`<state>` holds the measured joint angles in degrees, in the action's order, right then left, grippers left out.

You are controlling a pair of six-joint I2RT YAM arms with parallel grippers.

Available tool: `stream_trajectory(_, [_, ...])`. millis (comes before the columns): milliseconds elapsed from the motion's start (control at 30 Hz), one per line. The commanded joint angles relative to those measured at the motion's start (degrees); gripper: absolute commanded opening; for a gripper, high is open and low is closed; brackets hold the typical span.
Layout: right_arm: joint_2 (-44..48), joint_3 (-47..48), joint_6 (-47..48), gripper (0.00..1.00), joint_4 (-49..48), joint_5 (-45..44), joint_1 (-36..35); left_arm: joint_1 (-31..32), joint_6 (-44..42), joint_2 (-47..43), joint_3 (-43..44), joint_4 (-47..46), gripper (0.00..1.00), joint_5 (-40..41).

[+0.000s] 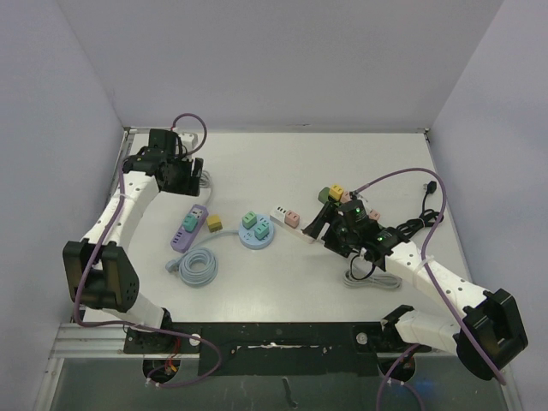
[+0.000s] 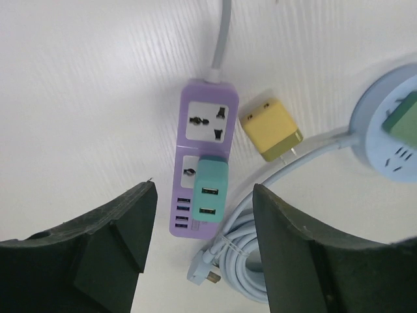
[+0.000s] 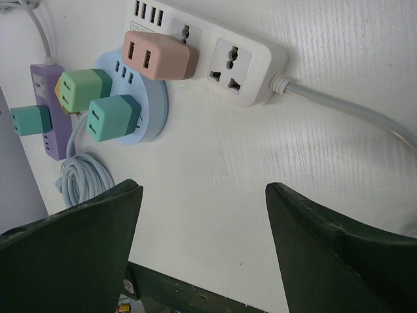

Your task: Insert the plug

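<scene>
While the teal plug [image 2: 210, 192] sits on the purple strip [image 2: 205, 124], the left gripper [image 2: 203, 194] and the right gripper [image 3: 203, 189] both gape wide, empty.

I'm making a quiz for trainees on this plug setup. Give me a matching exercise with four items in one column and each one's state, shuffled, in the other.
1. purple strip
2. white strip
3. round blue hub
4. yellow charger

A. holds two chargers
B. lies loose on the table
C. holds a pink charger
D. holds one teal charger

Pairs: 1-D, 2-C, 3-A, 4-B
</scene>
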<state>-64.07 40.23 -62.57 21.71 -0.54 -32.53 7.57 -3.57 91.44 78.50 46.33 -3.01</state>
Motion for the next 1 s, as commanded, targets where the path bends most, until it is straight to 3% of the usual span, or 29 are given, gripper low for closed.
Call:
stream_trajectory(0, [0.42, 1.95, 0.31, 0.78, -1.63, -1.54, 0.29, 3.69, 11.88, -4.56, 0.95, -8.81, 0.62, 3.91])
stream_trajectory(200, [0.67, 1.17, 0.01, 0.78, -2.01, -1.46, 0.28, 13.4, 31.88, -6.87, -8.55, -20.39, 0.6, 15.8])
stream_trajectory(300, [1.09, 0.65, -0.06, 0.78, -2.11, -1.14, 0.32, 17.56, 37.7, -4.2, -8.72, -19.67, 0.59, 23.54])
stream_trajectory(500, [2.48, -0.72, -0.48, 0.78, -2.07, -1.39, 0.37, 19.93, 43.56, -0.18, -10.23, -16.98, 0.59, 32.75])
stream_trajectory(600, [2.76, -1.2, -0.58, 0.78, -2.26, -1.42, 0.39, 19.94, 44.29, 1.18, -11.01, -16.47, 0.6, 32.92])
stream_trajectory(733, [2.17, -1.21, -0.48, 0.78, -2.77, -1.08, 0.38, 19.45, 42.54, 4.98, -11.99, -17.87, 0.6, 26.76])
stream_trajectory(967, [2.42, -1.54, -0.28, 0.78, -2.49, -1.15, 0.37, 17.86, 42.9, 8.86, -11.09, -16.93, 0.63, 27.37])
